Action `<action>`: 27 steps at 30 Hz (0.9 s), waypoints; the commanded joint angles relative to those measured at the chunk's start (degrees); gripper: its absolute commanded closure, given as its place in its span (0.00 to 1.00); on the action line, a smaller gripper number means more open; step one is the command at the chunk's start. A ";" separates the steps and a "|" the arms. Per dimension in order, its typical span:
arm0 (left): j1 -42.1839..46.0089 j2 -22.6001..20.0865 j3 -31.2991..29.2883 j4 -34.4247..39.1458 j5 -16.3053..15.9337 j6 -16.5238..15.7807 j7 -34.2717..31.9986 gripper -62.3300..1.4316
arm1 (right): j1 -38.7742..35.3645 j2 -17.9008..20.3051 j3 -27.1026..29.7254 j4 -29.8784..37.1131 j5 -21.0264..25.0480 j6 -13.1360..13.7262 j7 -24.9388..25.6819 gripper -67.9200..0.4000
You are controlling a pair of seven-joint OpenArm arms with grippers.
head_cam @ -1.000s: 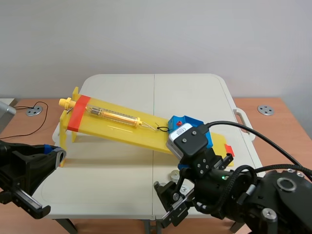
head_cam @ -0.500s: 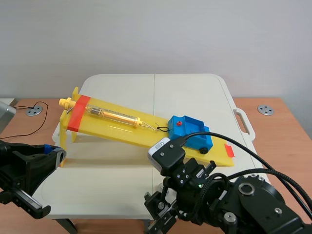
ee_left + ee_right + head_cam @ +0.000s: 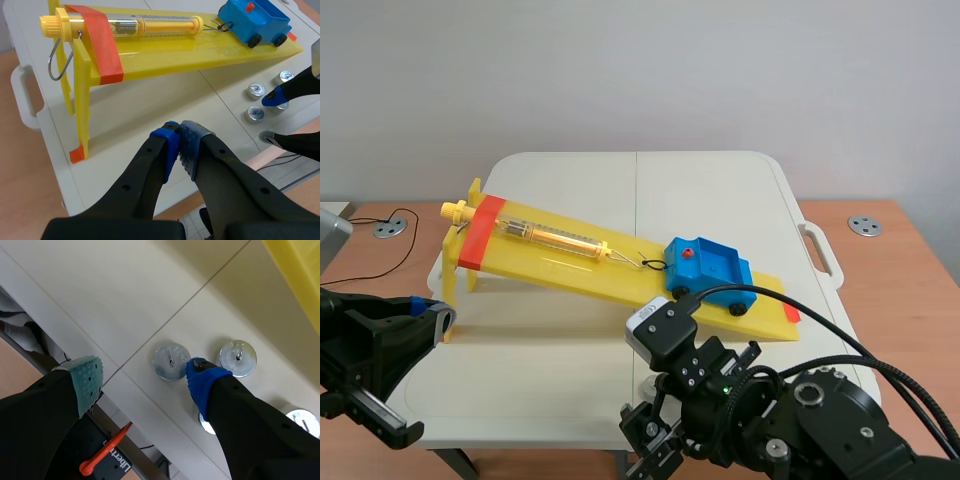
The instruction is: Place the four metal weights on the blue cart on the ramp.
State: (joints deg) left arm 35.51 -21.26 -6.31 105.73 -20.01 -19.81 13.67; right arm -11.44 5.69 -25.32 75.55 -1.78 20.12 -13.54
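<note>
right wrist view: right tool (image 3: 145, 380) spread over metal weights (image 3: 170, 361).

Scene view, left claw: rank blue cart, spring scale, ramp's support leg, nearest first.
1. Ramp's support leg, right beside the left claw.
2. Spring scale, farther along, on the upper slope.
3. Blue cart, farthest, near the low end.

A white table (image 3: 700, 190) sits over a brown wood surface (image 3: 910, 290) bearing a silver disc (image 3: 865, 226)
</note>
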 commanded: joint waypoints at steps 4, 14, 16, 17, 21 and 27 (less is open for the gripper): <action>-0.46 0.59 -0.68 3.89 -4.26 -2.47 -6.08 0.93 | 5.92 -2.71 -1.01 0.35 0.63 -1.68 8.59 0.50; -0.46 0.57 -0.68 3.89 -4.26 -2.47 -6.08 0.93 | 5.90 -2.89 -1.01 0.35 0.44 -1.66 9.88 0.51; -0.46 0.57 -0.68 3.89 -4.26 -2.47 -6.08 0.93 | 5.90 -3.04 -1.01 0.35 0.42 -1.53 9.70 0.51; -0.46 0.57 -0.68 3.89 -4.26 -2.47 -6.08 0.93 | 5.90 -3.08 -1.07 0.35 0.42 -1.05 9.60 0.51; -0.46 0.57 -0.68 3.89 -4.26 -2.47 -6.08 0.93 | 6.03 -3.19 -2.10 0.35 0.42 -1.03 9.40 0.58; -0.46 0.59 -0.68 3.89 -4.26 -2.47 -6.08 0.93 | 6.95 -3.19 -3.50 -0.76 0.42 -1.33 8.46 0.64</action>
State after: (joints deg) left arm 35.51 -21.26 -6.31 105.73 -20.01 -19.81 13.67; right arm -9.39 4.25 -27.66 72.25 -2.20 20.12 -11.88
